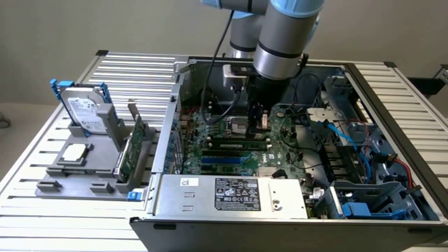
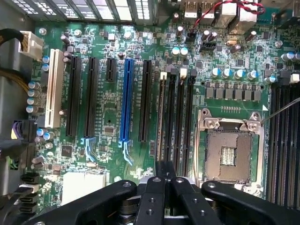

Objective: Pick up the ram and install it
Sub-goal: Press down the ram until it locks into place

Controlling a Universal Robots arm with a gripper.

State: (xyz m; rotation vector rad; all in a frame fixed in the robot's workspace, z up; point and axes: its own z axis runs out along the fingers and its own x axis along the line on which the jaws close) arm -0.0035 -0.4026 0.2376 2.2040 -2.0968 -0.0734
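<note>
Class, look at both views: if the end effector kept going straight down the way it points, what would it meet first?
Most likely the memory slots on the motherboard, beside the empty processor socket. The shut end effector hangs directly above them; nothing is gripped between its fingers, though depth is hard to judge.

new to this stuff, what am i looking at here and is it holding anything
A robot arm reaches into an open computer case on a table. One camera watches from off the arm; the other rides its wrist, looking at the motherboard. Beside the case a stand holds a hard drive, a card and a chip. The gripper is shut over the memory slots, where a thin green stick, likely the ram, sits; the gripper holds nothing.
</note>
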